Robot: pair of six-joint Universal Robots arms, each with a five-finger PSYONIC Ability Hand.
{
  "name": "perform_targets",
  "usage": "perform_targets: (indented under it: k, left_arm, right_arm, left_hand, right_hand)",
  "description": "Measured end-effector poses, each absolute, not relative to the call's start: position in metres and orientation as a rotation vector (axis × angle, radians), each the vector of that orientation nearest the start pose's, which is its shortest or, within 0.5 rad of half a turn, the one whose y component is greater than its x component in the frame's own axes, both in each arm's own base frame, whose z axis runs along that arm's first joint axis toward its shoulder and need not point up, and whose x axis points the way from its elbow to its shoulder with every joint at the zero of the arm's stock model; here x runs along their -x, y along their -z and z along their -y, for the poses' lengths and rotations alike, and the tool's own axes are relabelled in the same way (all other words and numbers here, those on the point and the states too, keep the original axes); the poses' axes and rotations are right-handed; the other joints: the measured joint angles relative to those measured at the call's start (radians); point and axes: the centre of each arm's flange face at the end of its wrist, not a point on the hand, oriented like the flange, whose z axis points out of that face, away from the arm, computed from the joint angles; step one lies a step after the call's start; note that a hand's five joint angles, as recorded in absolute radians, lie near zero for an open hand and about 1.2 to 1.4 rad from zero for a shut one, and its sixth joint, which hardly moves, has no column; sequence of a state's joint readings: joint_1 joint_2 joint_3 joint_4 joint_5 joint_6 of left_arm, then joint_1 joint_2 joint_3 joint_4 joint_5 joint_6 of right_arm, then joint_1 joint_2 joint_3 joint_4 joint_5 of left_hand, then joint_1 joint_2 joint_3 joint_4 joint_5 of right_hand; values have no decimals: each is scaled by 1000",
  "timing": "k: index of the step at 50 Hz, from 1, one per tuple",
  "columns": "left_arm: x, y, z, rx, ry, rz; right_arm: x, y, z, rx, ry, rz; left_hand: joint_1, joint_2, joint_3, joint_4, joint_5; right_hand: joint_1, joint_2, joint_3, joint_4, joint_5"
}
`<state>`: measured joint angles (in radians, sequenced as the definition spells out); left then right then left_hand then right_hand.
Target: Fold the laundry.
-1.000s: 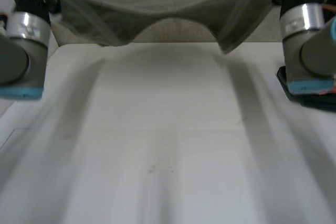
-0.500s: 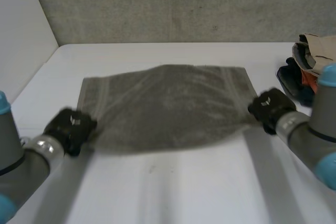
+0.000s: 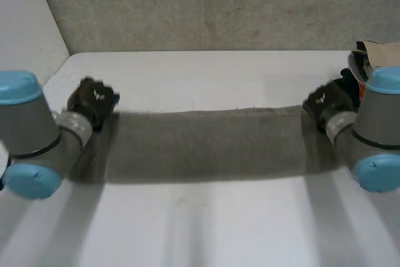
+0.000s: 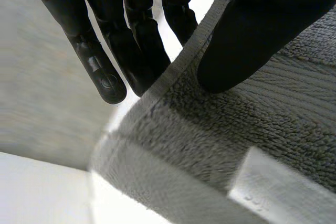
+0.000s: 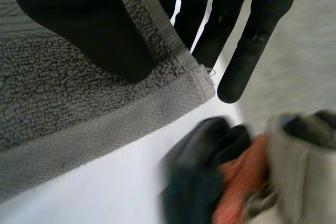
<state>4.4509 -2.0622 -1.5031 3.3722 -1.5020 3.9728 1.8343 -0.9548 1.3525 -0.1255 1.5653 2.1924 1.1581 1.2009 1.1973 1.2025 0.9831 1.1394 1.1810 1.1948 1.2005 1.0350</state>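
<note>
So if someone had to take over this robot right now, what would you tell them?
Left hand: shut on the towel, thumb pinching its left end by the hem.
Right hand: shut on the towel, thumb pinching the right end near a corner.
The towel is stretched as a long strip between the hands across the table. I cannot tell whether it rests on the table or hangs just above it.
Done: the towel is gripped and pulled straight.
Left: probably lay it down and finish the folds. A pile of clothes waits beside the right arm.
</note>
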Motion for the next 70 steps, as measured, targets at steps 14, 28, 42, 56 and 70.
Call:
perform_targets:
  k: [14, 28, 42, 56, 70]
  left_arm:
    - [264, -158, 391, -1097, 1925, -1708]
    - [268, -177, 344, -1026, 1997, -1859]
    - [251, -175, 301, -985, 1987, -2009]
    - [252, -176, 299, -988, 1990, -2003]
    - [248, -189, 289, -973, 2018, -1984]
  right_arm:
    - [-274, -140, 423, 1509, 2535, -1990]
    - [-243, -172, 371, 1146, 2090, -2263]
    - [-194, -144, 345, 1095, 1703, -2453]
    - [-180, -125, 364, 1103, 1779, -2481]
    - [-81, -151, 372, 1172, 1859, -2800]
  left_hand:
    - [-767, -729, -694, -711, -669]
    - [-965, -995, -986, -999, -934]
    - [-965, -995, -986, -999, -934]
    - [-965, -995, -986, -999, -934]
    - [-965, -995, -986, -999, -934]
  right_hand:
    - [-909, -952, -960, -962, -977]
    - [-910, -964, -978, -982, -987]
    - [-851, -887, -894, -899, -901]
    - [-17, -1, -8, -6, -60]
    - [-17, -1, -8, -4, -60]
